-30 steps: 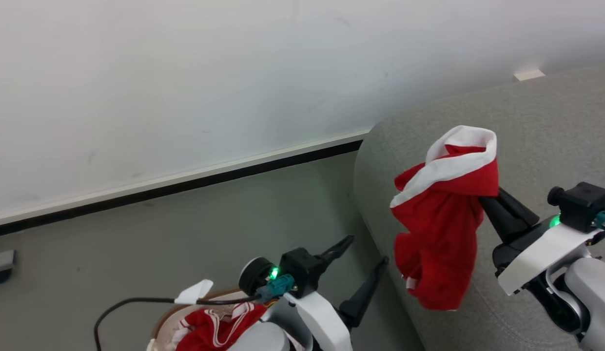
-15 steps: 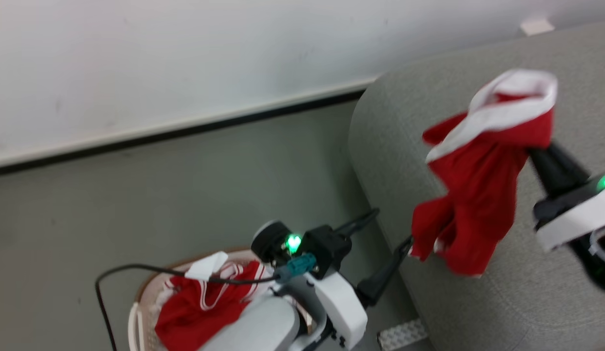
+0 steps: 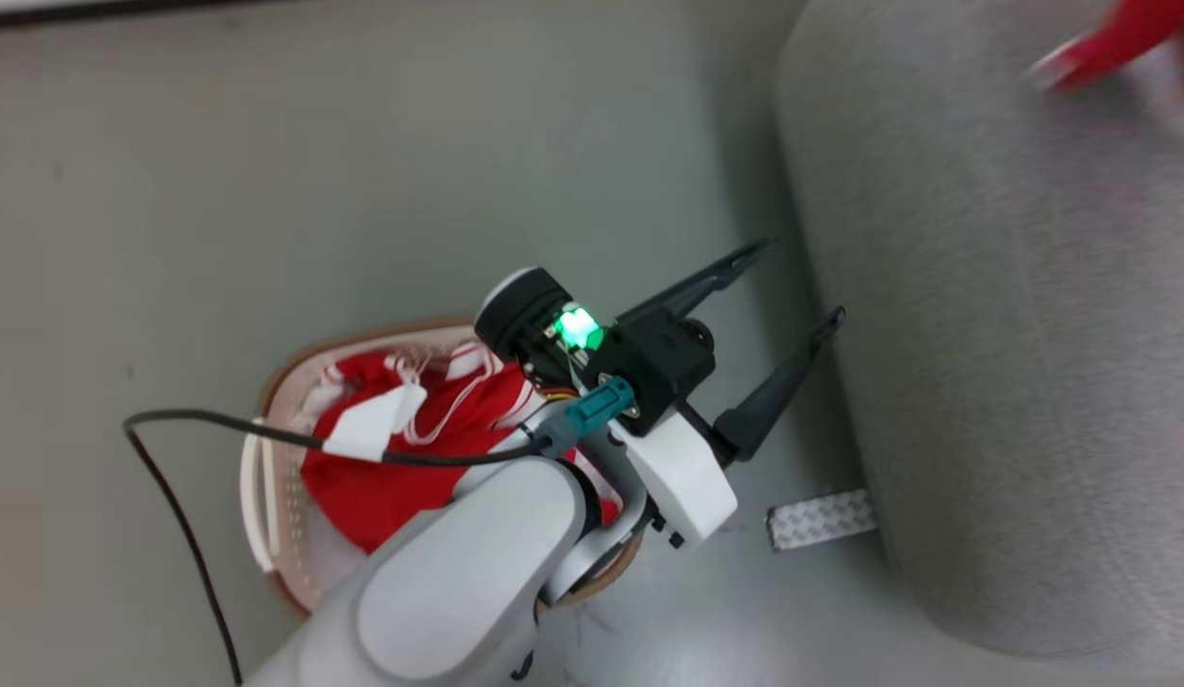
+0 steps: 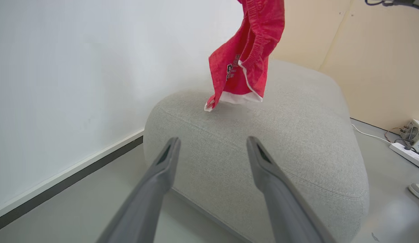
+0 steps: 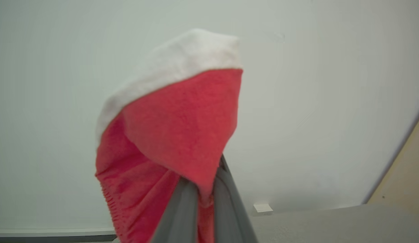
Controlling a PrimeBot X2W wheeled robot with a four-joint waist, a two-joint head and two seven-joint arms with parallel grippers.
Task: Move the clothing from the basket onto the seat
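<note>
My head has tipped downward since a second ago (the camera is moving, not the room). The basket point(image 3: 267, 401), then a sliver at the bottom edge, is now sitting in fuller view at lower left. The red garment point(image 3: 1116, 38) I am carrying is now blurring past the upper right corner.

In the head view, the clothing point(image 3: 391, 477) left in the basket is lying heaped, red with white stripes, partly under my pale left forearm. My left gripper point(image 3: 803, 280) is reaching out past the basket, fingers spread wide and holding nothing, tips just beside the rounded side of the seat point(image 3: 1011, 334). The basket is standing on the floor near the seat. A black cable point(image 3: 219, 421) is trailing across its rim, and a ribbed metal plate point(image 3: 820, 520) is lying at the seat's base.

In the left wrist view, my two fingers are gaping wide with the seat's corner ahead of them. The red garment is hanging well beyond and above them, its white-trimmed hem brushing or just clearing the seat's top (I cannot tell which).

In the right wrist view, my right gripper point(image 5: 202, 189) is pinching the red garment, fingers nearly together with cloth bunched between them. The fabric is rising over the tips, a white band on top, against the pale wall.
</note>
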